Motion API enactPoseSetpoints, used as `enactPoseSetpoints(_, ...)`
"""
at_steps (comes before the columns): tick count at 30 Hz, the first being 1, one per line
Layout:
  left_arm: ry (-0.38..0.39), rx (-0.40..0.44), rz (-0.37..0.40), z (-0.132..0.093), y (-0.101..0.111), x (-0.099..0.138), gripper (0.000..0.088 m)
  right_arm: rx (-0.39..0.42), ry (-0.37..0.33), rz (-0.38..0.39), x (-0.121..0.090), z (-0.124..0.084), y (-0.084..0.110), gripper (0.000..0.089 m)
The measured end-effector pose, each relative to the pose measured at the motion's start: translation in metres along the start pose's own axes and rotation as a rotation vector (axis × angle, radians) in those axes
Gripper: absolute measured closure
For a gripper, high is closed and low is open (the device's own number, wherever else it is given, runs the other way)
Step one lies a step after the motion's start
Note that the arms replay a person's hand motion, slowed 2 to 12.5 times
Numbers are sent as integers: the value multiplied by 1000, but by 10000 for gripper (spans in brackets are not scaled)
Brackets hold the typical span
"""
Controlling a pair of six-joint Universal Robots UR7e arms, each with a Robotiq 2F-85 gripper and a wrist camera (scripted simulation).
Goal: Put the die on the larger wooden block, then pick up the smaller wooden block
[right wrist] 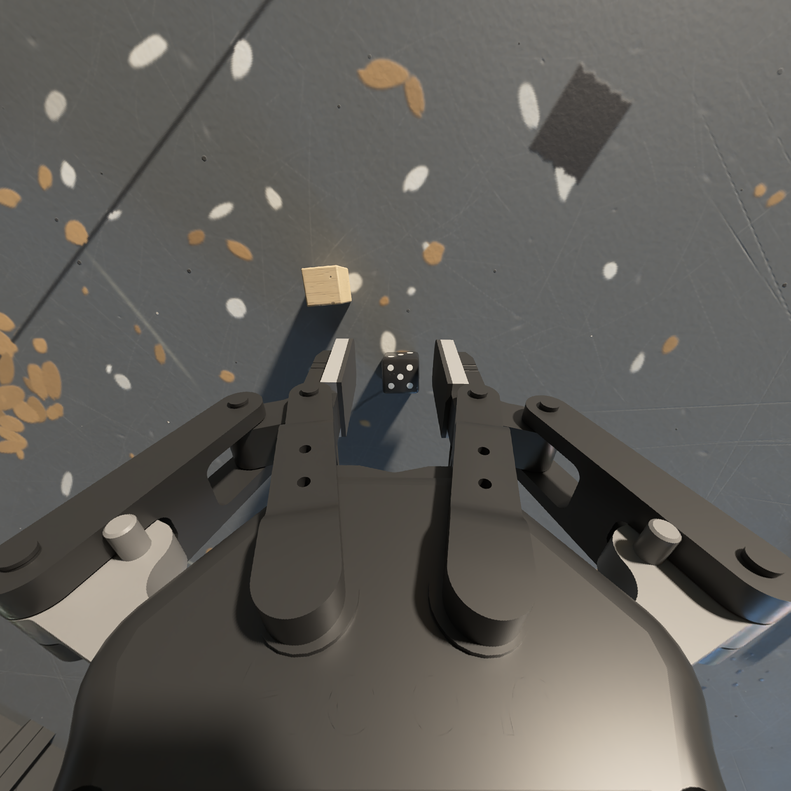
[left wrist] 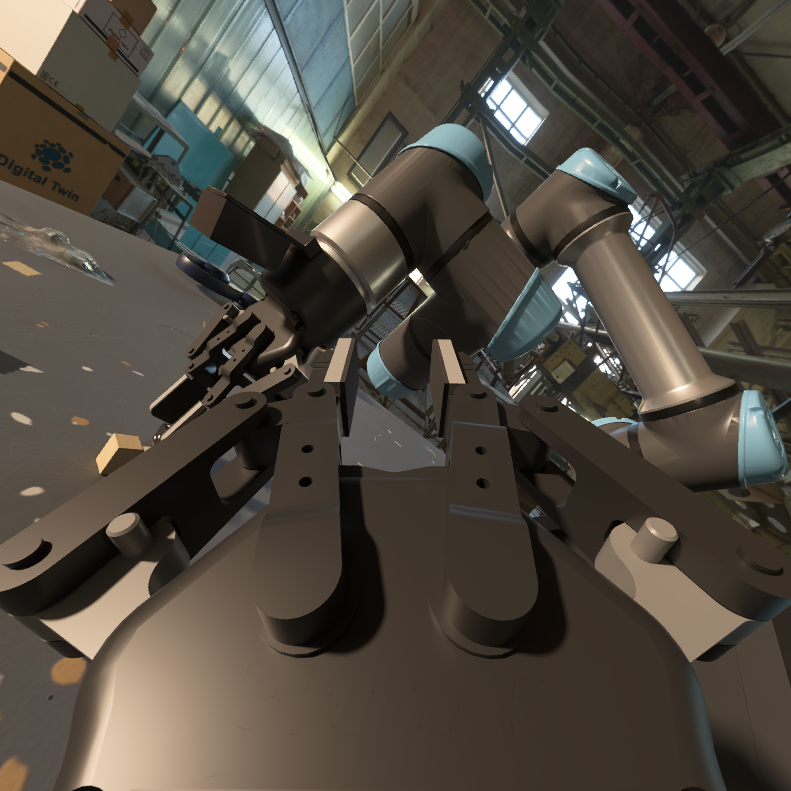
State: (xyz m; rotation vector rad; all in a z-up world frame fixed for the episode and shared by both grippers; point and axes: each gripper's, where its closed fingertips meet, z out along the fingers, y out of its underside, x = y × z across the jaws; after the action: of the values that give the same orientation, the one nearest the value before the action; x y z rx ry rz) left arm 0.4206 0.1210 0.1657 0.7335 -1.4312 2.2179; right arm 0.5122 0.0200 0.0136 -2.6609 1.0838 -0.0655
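**Right gripper poised over the die, fingers spread**

Nearest in the right wrist view, the right gripper (right wrist: 394,376) points down at the grey speckled tabletop (right wrist: 556,299) with its two fingers parted and nothing between the pads. Just beyond the fingertips, lined up with the gap, sits the small black plastic die with white pips (right wrist: 400,371), resting flat on the table and not touched by either finger. It looks rigid, light and smooth-faced, so I judge it will not deform but could slip or tip if pinched off-centre; the safest hold is across two opposite flat faces, low enough that the pads cover most of each side.

A little farther on and to the left stands a pale wooden cube with visible grain (right wrist: 326,285), apart from the die. Only this one block shows here, so whether it is the larger or the smaller I cannot tell. Farther still, a dark rectangular patch of tape (right wrist: 580,124) lies on the table.

In the left wrist view the left gripper (left wrist: 394,368) is raised and aimed at the other arm, fingers likewise apart and empty. Cardboard boxes (left wrist: 55,141) are stacked beyond the far table edge; their contents are not visible.
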Motion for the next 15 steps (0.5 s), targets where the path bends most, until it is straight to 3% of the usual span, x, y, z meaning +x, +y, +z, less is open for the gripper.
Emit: enactPoseSetpoints(15,8,-1,2,0,0,2,572,-21,34,-27,2,3,0,635)
